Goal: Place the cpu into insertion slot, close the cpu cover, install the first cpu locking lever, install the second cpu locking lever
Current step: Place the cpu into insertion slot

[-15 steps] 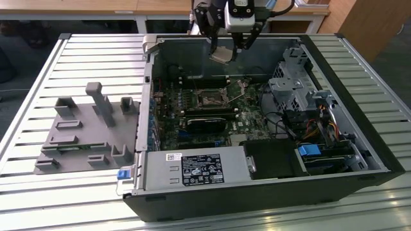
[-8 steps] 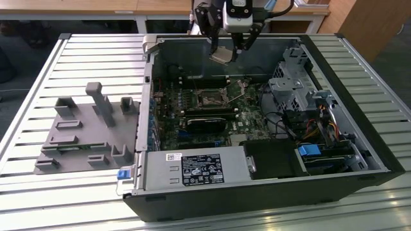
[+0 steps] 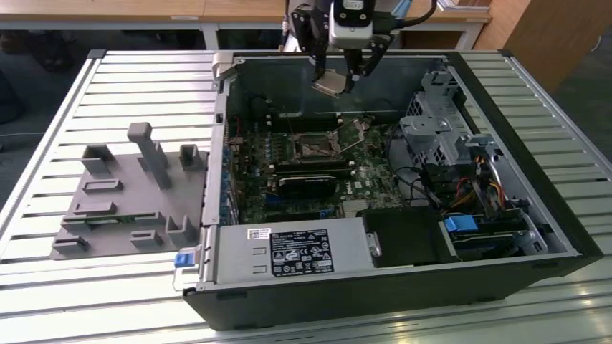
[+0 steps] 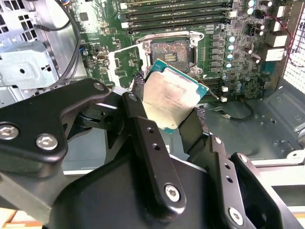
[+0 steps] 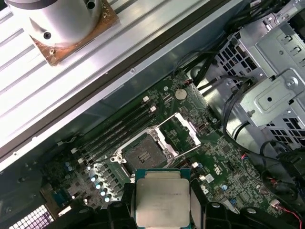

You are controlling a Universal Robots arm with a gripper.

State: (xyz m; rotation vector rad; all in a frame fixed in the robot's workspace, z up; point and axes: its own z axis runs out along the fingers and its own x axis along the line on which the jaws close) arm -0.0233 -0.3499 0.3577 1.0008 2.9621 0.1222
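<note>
Slatted aluminium makes up the bench [image 3: 115, 79], and an open computer case [image 3: 383, 294] lies on its side on it with the motherboard facing up. On the exterior view's left, beside the case, a grey moulded fixture plate [image 3: 125, 193] rests on the slats. Inside the case, a power supply [image 3: 287, 251] sits along the near wall and a black fan card [image 3: 306, 185] lies across the board.

Above the far wall of the case hangs the gripper [image 3: 342, 77], and its fingers [image 4: 143, 124] pinch the cpu [image 3: 327, 86] by two opposite edges. The chip is tilted and clear of the board, with its pale metal top showing in both wrist views [image 4: 172, 98] [image 5: 162, 195]. It touches nothing but the fingers.

Below it, the insertion slot [image 5: 143, 155] lies bare, a dark square with a metal rim, just beside the long memory slots [image 5: 119, 129]. In the exterior view the slot [image 3: 313, 147] sits near the middle of the board, well apart from the held chip. The cpu cover [image 5: 183, 131] is swung open, standing up from one side of the socket, its square cut-out plain to see. A thin wire locking lever [image 3: 355, 140] is raised beside it, not latched down. A perforated metal drive cage [image 5: 271, 95] stands at one end of the case with black cables running past it.
</note>
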